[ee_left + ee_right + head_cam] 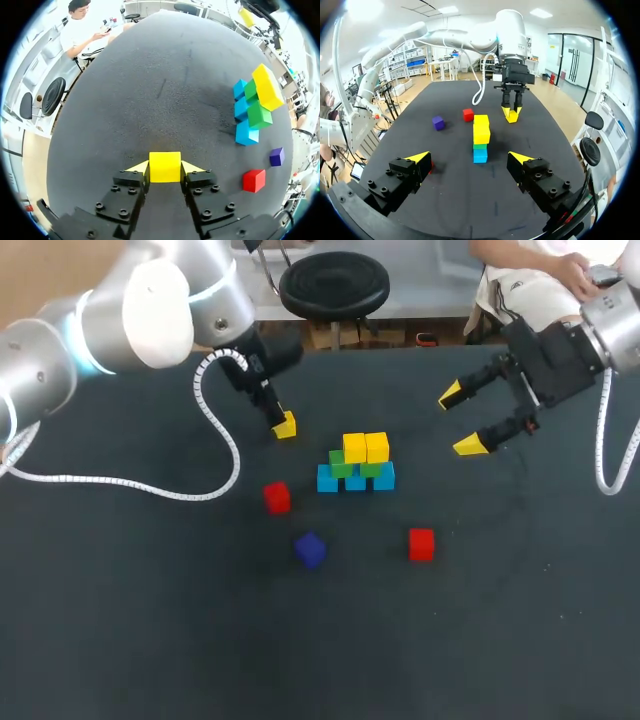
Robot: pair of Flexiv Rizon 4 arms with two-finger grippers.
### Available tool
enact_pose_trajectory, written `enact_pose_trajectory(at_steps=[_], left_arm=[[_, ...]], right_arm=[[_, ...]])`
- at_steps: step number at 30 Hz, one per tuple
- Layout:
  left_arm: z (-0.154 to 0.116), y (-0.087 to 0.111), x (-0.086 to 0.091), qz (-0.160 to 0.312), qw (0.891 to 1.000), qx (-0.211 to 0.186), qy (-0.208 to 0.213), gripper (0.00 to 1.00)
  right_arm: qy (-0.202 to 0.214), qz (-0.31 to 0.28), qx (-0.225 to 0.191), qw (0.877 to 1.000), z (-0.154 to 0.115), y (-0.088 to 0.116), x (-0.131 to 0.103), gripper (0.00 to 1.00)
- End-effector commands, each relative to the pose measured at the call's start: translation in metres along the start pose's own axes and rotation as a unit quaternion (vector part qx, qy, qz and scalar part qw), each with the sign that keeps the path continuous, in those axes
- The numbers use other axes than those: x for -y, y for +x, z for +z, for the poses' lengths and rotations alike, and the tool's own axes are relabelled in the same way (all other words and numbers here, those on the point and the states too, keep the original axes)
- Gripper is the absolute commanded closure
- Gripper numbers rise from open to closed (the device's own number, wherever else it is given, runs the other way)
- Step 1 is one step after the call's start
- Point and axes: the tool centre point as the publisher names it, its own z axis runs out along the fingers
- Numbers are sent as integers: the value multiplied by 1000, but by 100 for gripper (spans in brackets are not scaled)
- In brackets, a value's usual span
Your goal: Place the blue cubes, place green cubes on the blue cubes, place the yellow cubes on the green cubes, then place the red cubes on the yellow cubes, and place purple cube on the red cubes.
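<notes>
Left end effector (166, 167): pinched on a loose yellow cube (165, 166), with a yellow tip pressed against each of two opposite faces. Whether the cube rests on the surface (150, 620) or is held just above it cannot be told.
Direction to the stack: the stack (356, 466) is found to this end effector's right and a little toward the robot, apart from it, with bare surface between.
Stack make-up: blue cubes (327, 479) are laid in a row at the base, green cubes (341, 464) are set on them, and two yellow cubes (354, 447) are set side by side on top.
Long axis: the row is laid across the robot's left-right line, so its left end is turned toward the left end effector.
Right end effector (459, 421): spread wide, with nothing held. The stack is seen straight ahead of it, well apart.
Nearer arm: the left is judged nearer, and it is already loaded.
Coming move: a rightward carry is judged likely, clearing the yellow tier.
Remaining pieces: one of the red cubes (277, 497) is near the left end effector and the other lies beyond the stack. The purple cube (310, 549) lies loose.
</notes>
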Motion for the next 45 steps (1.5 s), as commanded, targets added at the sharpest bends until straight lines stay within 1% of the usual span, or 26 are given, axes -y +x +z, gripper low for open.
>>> enact_pose_trajectory(at_steps=[1, 4, 7, 8, 11, 12, 13, 14, 16, 17, 18, 19, 21, 24, 25, 28, 29, 32, 45], left_arm=[[-8, 10, 15, 5, 1000, 3, -13, 100], [-11, 13, 19, 33, 999, 0, -3, 100], [-16, 14, 25, 53, 998, 22, -2, 100], [-17, 15, 26, 49, 999, 20, -2, 100], [-24, 16, 32, 61, 998, 28, -2, 100], [-27, 15, 34, 73, 997, 33, 0, 100], [-29, 15, 36, 71, 997, 32, 1, 100], [-32, 16, 39, 70, 997, 26, 1, 87], [-38, 16, 44, 78, 997, 29, 0, 67], [-42, 16, 46, 89, 996, 28, -3, 71], [-45, 16, 49, 90, 996, 28, -7, 91], [-48, 16, 51, 90, 996, 26, -8, 100], [-54, 15, 56, 98, 995, 23, -20, 100], [-60, 15, 61, 103, 994, 31, -29, 100], [-62, 15, 63, 104, 993, 37, -30, 100], [-67, 15, 67, 103, 993, 37, -32, 100], [-68, 15, 68, 106, 993, 43, -29, 100], [-69, 17, 72, 118, 992, 42, -24, 100], [-69, 17, 72, 118, 992, 42, -24, 100]], right_arm=[[0, 0, 1, 1000, 0, 0, 0, 0], [0, 0, 1, 1000, 0, 0, 0, 0], [0, 0, 1, 1000, 0, 0, 0, 0], [0, 0, 1, 1000, 0, 0, 0, 0], [0, 0, 1, 1000, 0, 0, 0, 0], [0, 0, 1, 1000, 0, 0, 0, 0], [0, 0, 1, 1000, 0, 0, 0, 0], [0, 0, 1, 1000, 0, 0, 0, 0], [0, 0, 1, 1000, 0, 0, 0, 0], [0, 0, 1, 1000, 0, 0, 0, 0], [0, 0, 1, 1000, 0, 0, 0, 0], [0, 0, 1, 1000, 0, 0, 0, 0], [0, 0, 1, 1000, 0, 0, 0, 0], [0, 0, 1, 1000, 0, 0, 0, 0], [0, 0, 1, 1000, 0, 0, 0, 0], [0, 0, 1, 1000, 0, 0, 0, 0], [0, 0, 1, 1000, 0, 0, 0, 0], [0, 0, 1, 1000, 0, 0, 0, 0], [0, 0, 1, 1000, 0, 0, 0, 0]])
